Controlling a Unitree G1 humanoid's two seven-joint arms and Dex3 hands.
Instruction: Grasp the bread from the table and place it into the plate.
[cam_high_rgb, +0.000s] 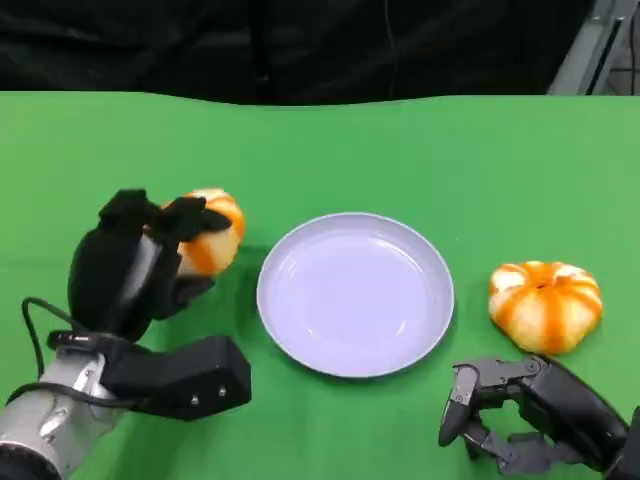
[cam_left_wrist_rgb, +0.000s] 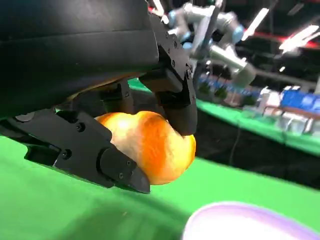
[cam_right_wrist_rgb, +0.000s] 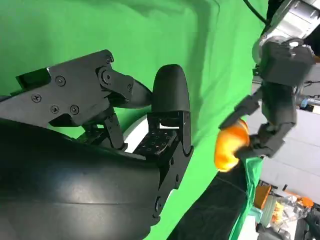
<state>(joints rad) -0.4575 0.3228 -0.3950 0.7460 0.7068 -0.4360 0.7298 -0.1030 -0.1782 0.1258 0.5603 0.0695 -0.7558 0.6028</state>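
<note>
- Green table (cam_high_rgb: 400, 140) carries a lilac plate (cam_high_rgb: 440, 300).
- Left hand (cam_high_rgb: 135, 265) has its fingers (cam_left_wrist_rgb: 175, 95) clamped around the orange-striped bread (cam_left_wrist_rgb: 155, 145).
- Right hand (cam_high_rgb: 525, 410) rests with fingers closed, holding nothing, near a second bread (cam_high_rgb: 545, 305).

I counted two pieces of bread on my bench (cam_high_rgb: 420, 150): one bread (cam_high_rgb: 212, 243) at the left, wrapped by the fingers (cam_high_rgb: 190, 215) of my left hand (cam_high_rgb: 135, 262), and a second bread (cam_high_rgb: 545, 305) at the right, lying on the green surface just beyond my right hand (cam_high_rgb: 530, 410). There was one plate (cam_high_rgb: 355, 294), between the two breads. I had two hands in the scene, one at the near left and one at the near right. One bench carried everything.
</note>
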